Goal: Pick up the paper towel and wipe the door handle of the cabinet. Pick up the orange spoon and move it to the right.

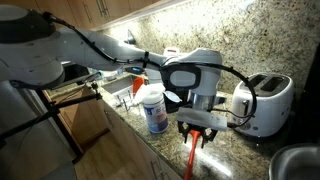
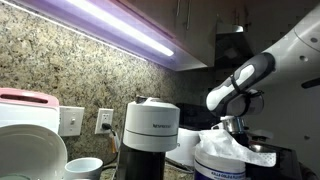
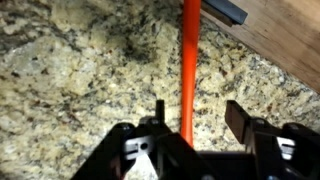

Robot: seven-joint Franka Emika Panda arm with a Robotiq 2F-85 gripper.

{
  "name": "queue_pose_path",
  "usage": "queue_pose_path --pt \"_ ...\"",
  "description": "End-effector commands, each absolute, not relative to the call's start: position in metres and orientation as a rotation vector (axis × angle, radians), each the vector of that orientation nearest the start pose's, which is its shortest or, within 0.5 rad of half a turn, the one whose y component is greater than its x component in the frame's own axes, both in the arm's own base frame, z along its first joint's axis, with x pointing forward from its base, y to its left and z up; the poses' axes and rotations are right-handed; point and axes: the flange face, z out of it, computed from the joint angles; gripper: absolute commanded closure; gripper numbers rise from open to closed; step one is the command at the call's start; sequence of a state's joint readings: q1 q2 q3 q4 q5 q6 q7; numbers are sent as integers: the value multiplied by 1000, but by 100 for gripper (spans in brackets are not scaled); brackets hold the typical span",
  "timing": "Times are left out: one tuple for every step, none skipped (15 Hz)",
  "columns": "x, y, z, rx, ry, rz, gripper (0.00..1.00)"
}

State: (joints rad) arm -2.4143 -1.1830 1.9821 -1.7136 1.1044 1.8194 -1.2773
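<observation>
Spoon: you have one orange spoon (image 3: 188,60) lying on the speckled stone desk (image 3: 70,70), its handle running straight away from the wrist camera toward the desk's edge.
Gripper: your one gripper (image 3: 198,125) is spread, its two fingers (image 3: 238,118) on either side of the handle. The handle sits nearer one of them, probably not touching, though the dim view leaves that unsure.
Outside look: in an exterior view the spoon (image 1: 192,155) shows just below the gripper (image 1: 200,128).
Cylinder: one white cylinder (image 1: 155,110) with a blue label, near the gripper.
Toaster: one toaster (image 1: 266,103), white, on the gripper's other side.
Bowl: one metal bowl (image 1: 297,163), at the frame's corner.
</observation>
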Motion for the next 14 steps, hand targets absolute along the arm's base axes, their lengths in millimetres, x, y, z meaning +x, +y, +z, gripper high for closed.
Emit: queue_pose_path --pt "612 -128 192 -2866 -766 114 5" --pt "609 -126 192 -2827 -760 131 0" --pt "606 -123 189 -2829 -794 141 0" --pt "603 -118 187 -2817 -813 153 0" --pt "600 -115 185 -2811 -835 171 0" --pt "599 -112 181 -2814 -846 189 0" --pt "597 -108 177 -2807 -869 214 0" --pt "596 -103 173 -2808 -876 238 0" --pt "595 -99 169 -2809 -884 261 0" --pt "595 -95 164 -2814 -896 284 0" --pt "595 -92 161 -2811 -916 300 0" --pt "596 -89 159 -2809 -941 310 0" --pt "597 -87 157 -2809 -960 309 0" --pt "599 -85 154 -2806 -974 313 0"
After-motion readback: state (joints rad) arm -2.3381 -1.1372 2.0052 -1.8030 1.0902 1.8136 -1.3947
